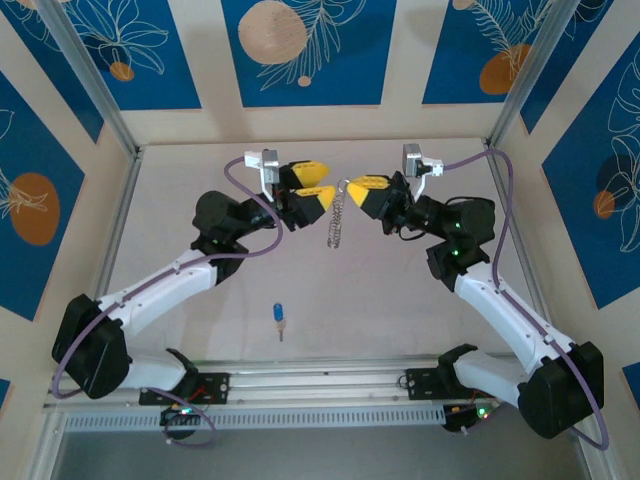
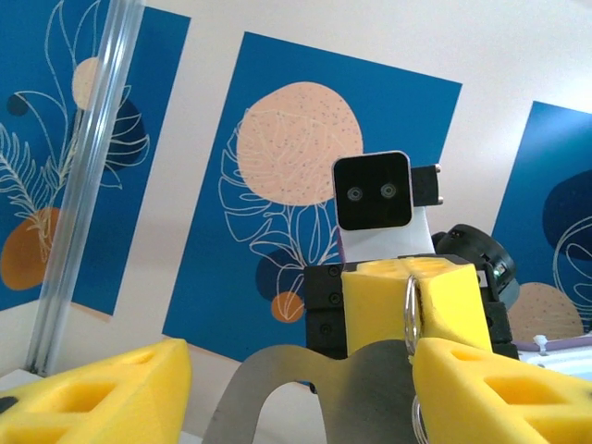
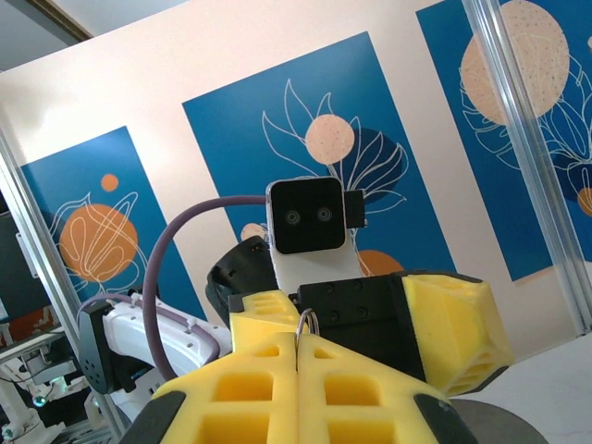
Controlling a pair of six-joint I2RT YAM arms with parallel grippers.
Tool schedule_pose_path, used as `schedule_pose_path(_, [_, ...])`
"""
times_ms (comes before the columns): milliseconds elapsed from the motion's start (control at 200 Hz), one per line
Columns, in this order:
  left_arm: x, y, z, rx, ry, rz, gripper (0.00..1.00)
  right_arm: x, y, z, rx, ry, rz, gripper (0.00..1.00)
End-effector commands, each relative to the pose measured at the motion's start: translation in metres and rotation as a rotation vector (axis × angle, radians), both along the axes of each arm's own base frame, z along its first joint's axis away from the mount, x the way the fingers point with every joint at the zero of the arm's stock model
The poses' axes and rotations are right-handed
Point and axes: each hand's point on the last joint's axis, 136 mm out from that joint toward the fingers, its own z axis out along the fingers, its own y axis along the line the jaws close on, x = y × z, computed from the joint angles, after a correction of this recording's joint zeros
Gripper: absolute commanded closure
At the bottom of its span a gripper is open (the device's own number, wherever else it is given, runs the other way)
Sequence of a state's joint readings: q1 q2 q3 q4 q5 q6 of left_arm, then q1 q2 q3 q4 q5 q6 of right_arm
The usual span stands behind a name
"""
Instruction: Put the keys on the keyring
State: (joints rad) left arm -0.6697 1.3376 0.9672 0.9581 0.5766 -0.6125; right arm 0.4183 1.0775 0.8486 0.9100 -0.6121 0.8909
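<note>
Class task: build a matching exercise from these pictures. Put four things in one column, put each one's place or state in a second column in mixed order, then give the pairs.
Things:
1. screwdriver
2. keyring
3. left gripper
4. right gripper

Place or state:
A. open
B. hanging in the air
C. lying on the table
D. shut

Pairs: 1-C, 2-B, 3-A, 4-D

You face a robotics lab cell: pale surface (image 1: 400,310) walled by blue leaf-print panels (image 1: 340,75), aluminium posts (image 1: 87,75) at its far corners, left arm (image 1: 160,280) and right arm (image 1: 500,305) bolted along its near edge.
</note>
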Motion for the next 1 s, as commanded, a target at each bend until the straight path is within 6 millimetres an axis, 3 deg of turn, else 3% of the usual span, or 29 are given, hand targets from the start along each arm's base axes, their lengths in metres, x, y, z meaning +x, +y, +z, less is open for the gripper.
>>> schedule_pose_path(0, [-0.011,0.004,0.020,-0.049,-0.064,-0.049,0.36,-0.005,-0.003,0.021,0.049,-0.059,-0.013,1.00])
schedule_pose_path(485, [-0.017,0.000,0.023,-0.064,-0.070,-0.116,0.39,-0.002,0.003,0.018,0.043,-0.047,-0.002,1.00])
schedule_pose_path(800, [-0.017,-0.001,0.026,-0.067,-0.076,-0.125,0.51,-0.003,0.007,0.016,0.033,-0.044,0.006,1.00])
schedule_pose_path(995, [-0.017,-0.001,0.026,-0.067,-0.079,-0.123,0.64,-0.002,0.007,0.014,0.028,-0.042,0.003,1.00])
